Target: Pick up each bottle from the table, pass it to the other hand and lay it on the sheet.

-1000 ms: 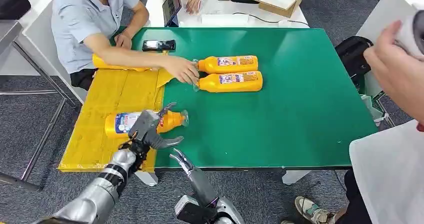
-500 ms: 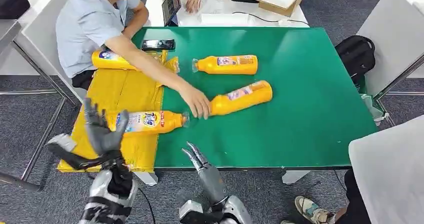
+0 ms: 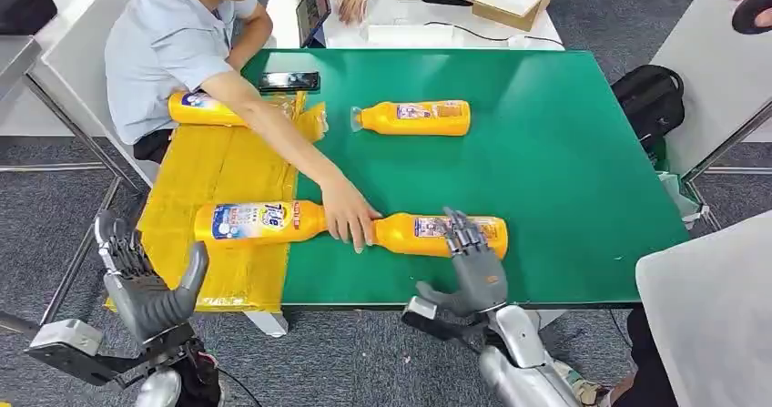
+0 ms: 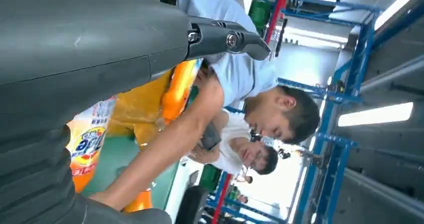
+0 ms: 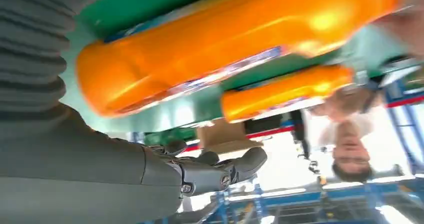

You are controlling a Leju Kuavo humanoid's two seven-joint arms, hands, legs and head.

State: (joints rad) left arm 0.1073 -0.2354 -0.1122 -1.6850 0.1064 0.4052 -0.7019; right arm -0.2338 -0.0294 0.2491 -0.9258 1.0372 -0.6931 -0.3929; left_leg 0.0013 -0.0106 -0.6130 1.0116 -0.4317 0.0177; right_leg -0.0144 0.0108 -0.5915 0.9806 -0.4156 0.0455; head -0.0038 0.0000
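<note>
I see a green table (image 3: 564, 179) with a yellow sheet (image 3: 218, 166) over its left end. Four bottles are orange: nearest bottle (image 3: 410, 234), far bottle (image 3: 414, 117), and the two bottles on the sheet (image 3: 250, 221), whose labels are white and blue. My left hand (image 3: 146, 284) and right hand (image 3: 473, 266) are dark grey. The person's shirt (image 3: 159, 47) is pale blue. The floor (image 3: 55, 207) is grey.

The robot hand (image 5: 200, 176), fingers apart, sits just beside the near orange bottle (image 5: 220, 48).
</note>
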